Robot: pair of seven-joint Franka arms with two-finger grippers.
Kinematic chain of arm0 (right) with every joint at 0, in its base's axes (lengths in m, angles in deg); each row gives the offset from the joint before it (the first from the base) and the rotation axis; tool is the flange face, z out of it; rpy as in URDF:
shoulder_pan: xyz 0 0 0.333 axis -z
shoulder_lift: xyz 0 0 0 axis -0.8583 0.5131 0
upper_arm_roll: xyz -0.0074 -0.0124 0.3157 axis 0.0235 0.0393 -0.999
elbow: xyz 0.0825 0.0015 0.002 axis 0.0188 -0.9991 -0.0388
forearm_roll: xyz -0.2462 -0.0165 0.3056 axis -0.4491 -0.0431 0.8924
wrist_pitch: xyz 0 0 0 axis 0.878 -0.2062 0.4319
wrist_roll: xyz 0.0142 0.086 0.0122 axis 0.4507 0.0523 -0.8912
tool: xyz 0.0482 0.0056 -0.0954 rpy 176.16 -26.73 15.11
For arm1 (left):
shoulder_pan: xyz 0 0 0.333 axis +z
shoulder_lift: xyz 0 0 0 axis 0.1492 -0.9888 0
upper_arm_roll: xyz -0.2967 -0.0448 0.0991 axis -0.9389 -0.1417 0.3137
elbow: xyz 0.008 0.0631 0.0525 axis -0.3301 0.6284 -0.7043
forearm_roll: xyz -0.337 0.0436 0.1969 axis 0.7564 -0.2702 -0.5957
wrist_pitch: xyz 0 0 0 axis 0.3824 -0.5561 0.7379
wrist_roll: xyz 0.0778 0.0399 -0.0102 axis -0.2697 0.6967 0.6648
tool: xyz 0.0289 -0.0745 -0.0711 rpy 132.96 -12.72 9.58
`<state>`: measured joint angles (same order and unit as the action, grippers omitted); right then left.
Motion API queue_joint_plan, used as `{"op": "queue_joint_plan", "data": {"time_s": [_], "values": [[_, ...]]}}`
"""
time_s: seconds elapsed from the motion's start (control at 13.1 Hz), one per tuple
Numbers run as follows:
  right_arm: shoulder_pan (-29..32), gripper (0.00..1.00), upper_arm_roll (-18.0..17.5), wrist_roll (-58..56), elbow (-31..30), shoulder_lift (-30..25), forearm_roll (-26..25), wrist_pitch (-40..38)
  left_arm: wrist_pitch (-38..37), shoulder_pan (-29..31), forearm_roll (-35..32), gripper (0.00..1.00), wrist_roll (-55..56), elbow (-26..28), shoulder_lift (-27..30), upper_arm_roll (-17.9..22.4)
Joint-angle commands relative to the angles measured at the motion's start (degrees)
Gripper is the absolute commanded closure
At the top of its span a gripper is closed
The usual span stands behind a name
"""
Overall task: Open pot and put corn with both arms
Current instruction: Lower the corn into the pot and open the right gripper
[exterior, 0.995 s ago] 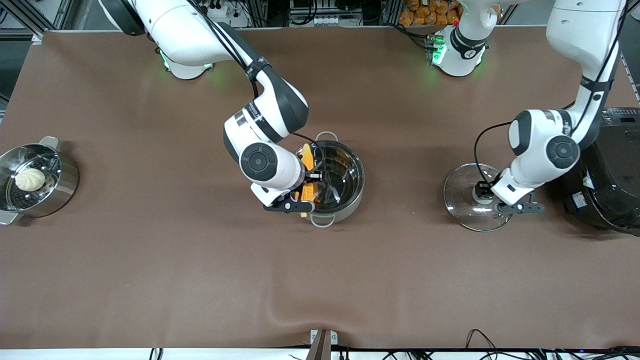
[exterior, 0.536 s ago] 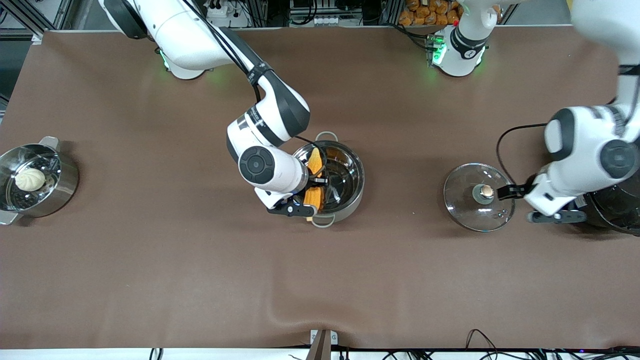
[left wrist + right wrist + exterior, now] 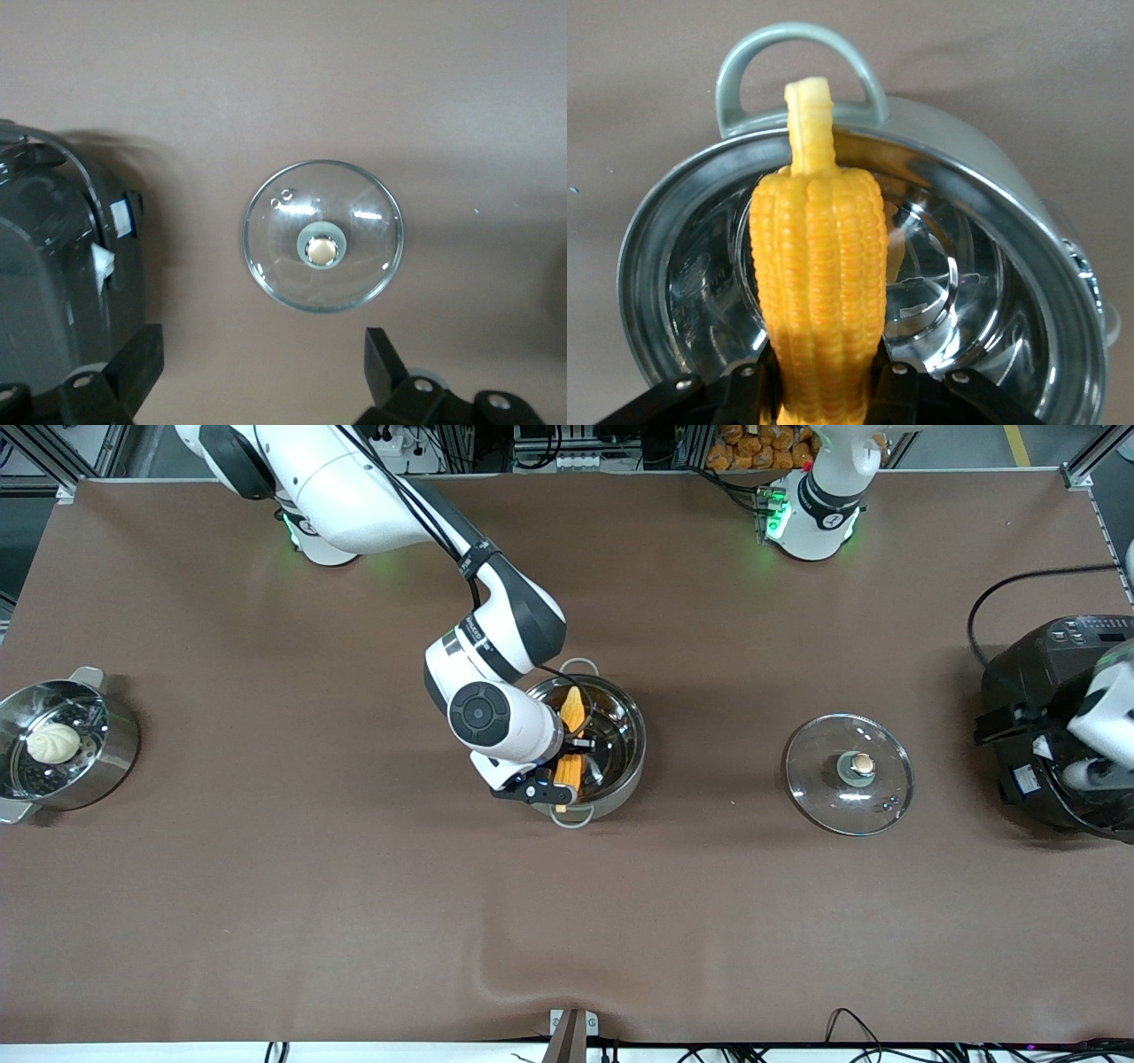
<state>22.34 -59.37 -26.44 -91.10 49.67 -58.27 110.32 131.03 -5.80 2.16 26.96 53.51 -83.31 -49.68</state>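
Brown cloth covers your table (image 3: 354, 886), and the round shiny steel pot (image 3: 620, 731) stands open on it as the landmark. Your right gripper (image 3: 824, 390) has its jaws pinching the yellow-orange corn cob (image 3: 819, 292), which hangs over the pot's mouth, pale stub toward one grey loop handle (image 3: 797, 62). Your left gripper (image 3: 257, 381), jaws spread and holding nothing, is up over the clear glass lid (image 3: 848, 772), which lies flat on the table toward the left arm's end from the pot, beside the big black rice cooker (image 3: 1054, 726).

Judging by this, the opening is done; lowering and releasing the corn is left.

The right wrist view and the front view show you the cob against the rim. Only the front view shows the steamer pot with a white bun (image 3: 55, 742), well apart from the pot, toward the right arm's end.
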Motion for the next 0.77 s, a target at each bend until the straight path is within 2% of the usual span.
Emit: {"op": "queue_joint_plan", "data": {"time_s": [0.0,0.54,0.61,0.69], "values": [[-0.66,1.00,0.32,0.78,1.42,1.37,0.45,0.05,-3.31,-0.05,-1.53,0.00,-0.23,-0.57,3.05,-0.67],[-0.74,1.00,0.49,0.33,1.42,2.26,-0.69,2.34,-3.93,0.12,-1.27,0.00,-0.23,-0.57,5.78,-1.37],[-0.92,0.70,0.41,0.68,1.42,2.25,-1.48,2.34,-4.11,0.12,-1.27,0.00,-0.23,-0.57,6.14,-1.28],[-1.18,0.01,0.49,1.03,1.42,2.25,-1.66,2.34,-4.11,0.12,-1.09,0.00,-0.23,-0.57,6.14,-1.37]]}}
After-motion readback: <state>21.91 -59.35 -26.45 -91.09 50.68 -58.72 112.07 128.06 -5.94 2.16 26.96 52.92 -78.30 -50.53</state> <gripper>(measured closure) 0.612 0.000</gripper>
